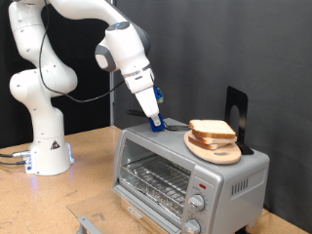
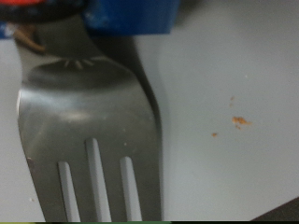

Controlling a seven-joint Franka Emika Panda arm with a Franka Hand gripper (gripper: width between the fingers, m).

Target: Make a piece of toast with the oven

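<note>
The oven [image 1: 226, 177] is a silver toaster oven on the wooden table, its glass door folded down and the wire rack showing behind it. On its top, at the exterior view's right, a round wooden plate [image 1: 226, 155] holds two stacked bread slices; a plain slice lies uppermost. My gripper [image 1: 155, 122] with blue fingertips [image 2: 131, 15] is down on the oven's top, left of the plate, at the neck of a metal slotted spatula [image 2: 89, 131] that lies flat there. The wrist view shows a blue fingertip at the spatula's neck.
A black upright stand [image 1: 237, 110] rises behind the plate. The robot's white base [image 1: 47, 151] stands on the table at the left. The grey metal handle of the oven's folded-down door shows at the front. Crumbs [image 2: 239, 120] dot the oven top.
</note>
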